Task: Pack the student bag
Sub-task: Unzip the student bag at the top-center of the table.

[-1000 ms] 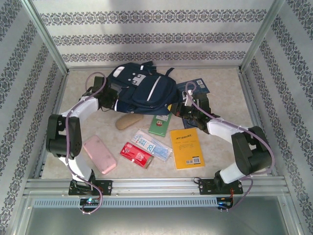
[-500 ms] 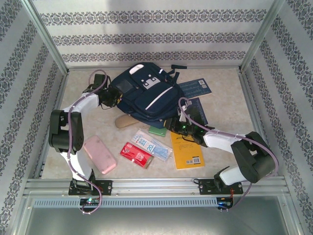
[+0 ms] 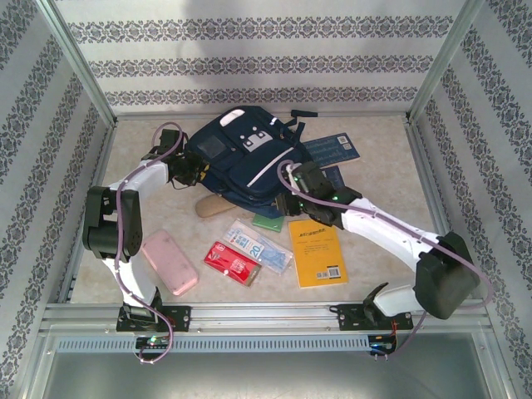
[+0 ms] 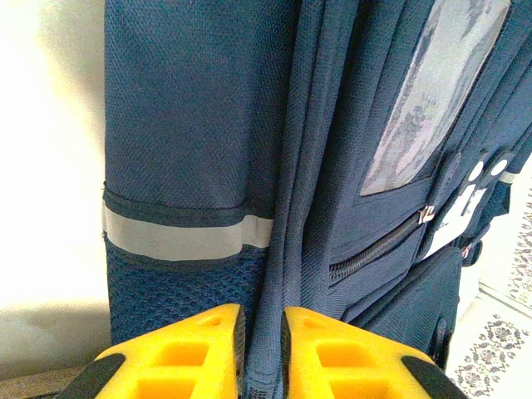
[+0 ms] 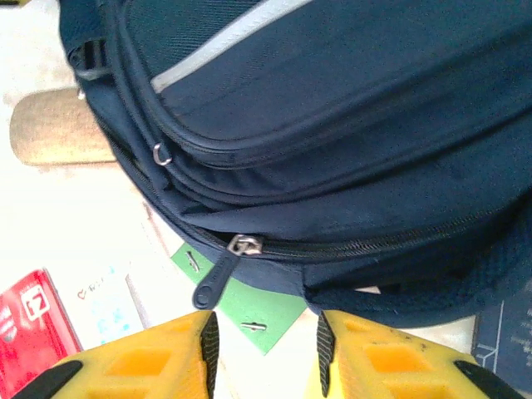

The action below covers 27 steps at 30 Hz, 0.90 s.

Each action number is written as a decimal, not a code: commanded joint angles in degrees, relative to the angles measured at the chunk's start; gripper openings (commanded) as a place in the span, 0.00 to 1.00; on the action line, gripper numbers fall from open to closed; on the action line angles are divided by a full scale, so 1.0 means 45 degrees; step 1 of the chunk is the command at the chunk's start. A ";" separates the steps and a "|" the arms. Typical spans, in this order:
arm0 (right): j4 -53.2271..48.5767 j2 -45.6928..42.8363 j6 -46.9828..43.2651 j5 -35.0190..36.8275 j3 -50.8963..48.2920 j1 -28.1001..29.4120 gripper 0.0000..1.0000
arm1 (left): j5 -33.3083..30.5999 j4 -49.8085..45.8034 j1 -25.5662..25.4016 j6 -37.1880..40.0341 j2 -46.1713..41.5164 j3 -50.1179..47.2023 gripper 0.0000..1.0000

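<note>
The large navy-blue fabric student bag with thin white stripes lies at the far middle of the pale counter, its lower edge over a flat green card.

The left tool meets the bag's left side. From the left wrist its yellow fingers stand almost together, with a ridge of navy fabric filling the narrow slot between them, so the tool grips that fold.

The right tool sits at the bag's near right edge. From the right wrist its fingers stand clearly apart and hold nothing, over the green card. A dark zip pull hangs just ahead of one finger, and I cannot tell whether they touch.
</note>
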 commanded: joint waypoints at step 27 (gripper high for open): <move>-0.7326 0.7446 -0.1933 0.9038 0.7505 0.4841 0.49 | 0.0585 0.0516 0.0442 -0.0594 -0.0091 -0.0318 0.22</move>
